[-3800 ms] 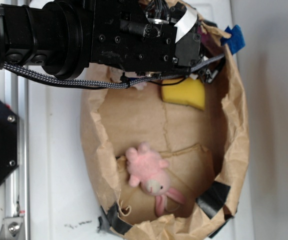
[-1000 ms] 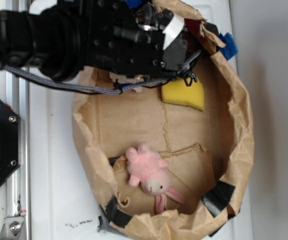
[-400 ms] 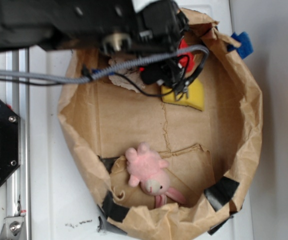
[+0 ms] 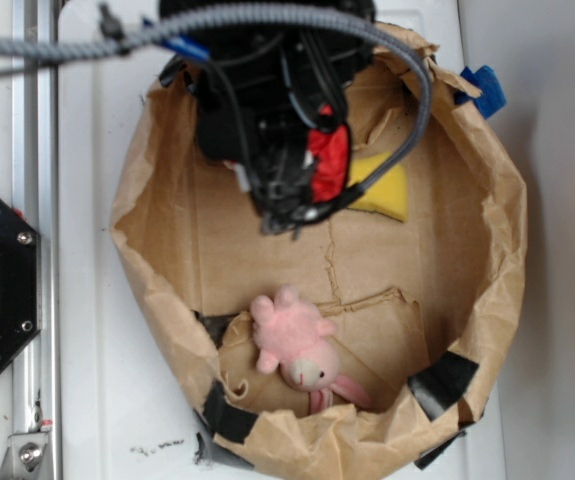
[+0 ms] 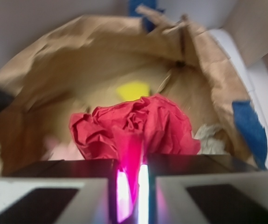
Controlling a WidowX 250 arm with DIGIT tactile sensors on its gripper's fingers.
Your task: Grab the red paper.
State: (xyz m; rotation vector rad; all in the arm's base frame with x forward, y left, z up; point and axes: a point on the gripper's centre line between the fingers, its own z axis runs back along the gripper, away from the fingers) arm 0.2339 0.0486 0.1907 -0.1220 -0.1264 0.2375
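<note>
The gripper (image 5: 133,179) has its fingers pressed together on a fold of the red paper (image 5: 136,126), which bulges straight ahead of the fingertips, above the brown paper bag (image 4: 487,260) floor.

A paper bag (image 4: 487,250) lay open on a table (image 4: 87,330), a rail (image 4: 33,200) running along its left. Inside, a plush toy (image 4: 302,350) rested near the bag's lower wall. A sponge (image 4: 382,190) sat farther up, right of centre. The gripper (image 4: 302,195) hung over the bag's upper half with the red paper (image 4: 329,165) between its fingers, just left of the sponge. In the wrist view a paper wad (image 5: 213,140) lay right of the red paper, beside the bag wall.
</note>
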